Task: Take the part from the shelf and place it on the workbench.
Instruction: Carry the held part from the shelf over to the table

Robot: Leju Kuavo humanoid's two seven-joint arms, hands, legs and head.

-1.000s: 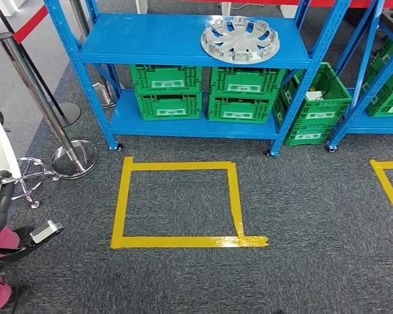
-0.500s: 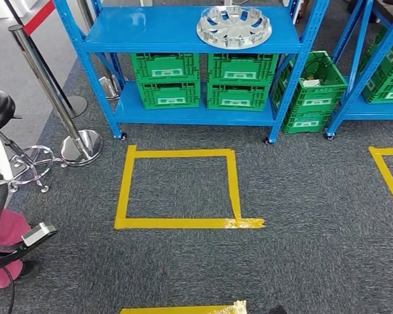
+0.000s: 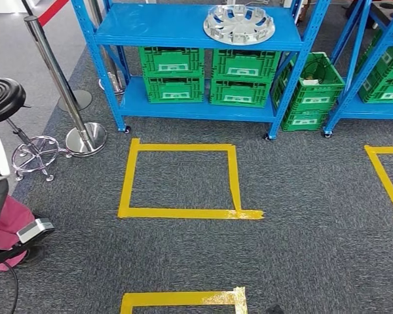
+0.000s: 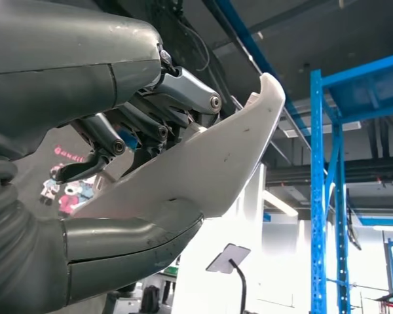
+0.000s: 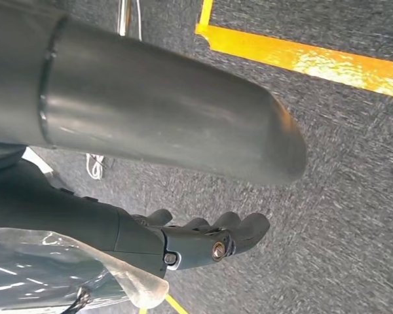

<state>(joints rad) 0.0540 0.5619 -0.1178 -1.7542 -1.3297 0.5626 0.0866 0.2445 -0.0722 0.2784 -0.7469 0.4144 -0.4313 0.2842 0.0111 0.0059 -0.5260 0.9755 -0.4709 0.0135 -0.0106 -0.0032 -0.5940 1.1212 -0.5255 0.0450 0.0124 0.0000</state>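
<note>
Grey carpet with yellow tape squares lies before us. In the left wrist view our left hand pinches a white curved part between thumb and fingers. The right wrist view shows our right hand empty, fingers loosely extended. Farther off, a silver spoked wheel cover lies flat on the blue shelf, above green crates.

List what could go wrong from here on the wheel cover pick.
1. The wheel cover lies at the right end of the top shelf, close to the blue upright. A reaching arm could clip that post.
2. A stanchion and a stool stand left of the taped square. A walk-in that drifts left might catch them.
3. The cover looks wide and shallow, so a one-sided grip by a robot hand may tip it.
</note>
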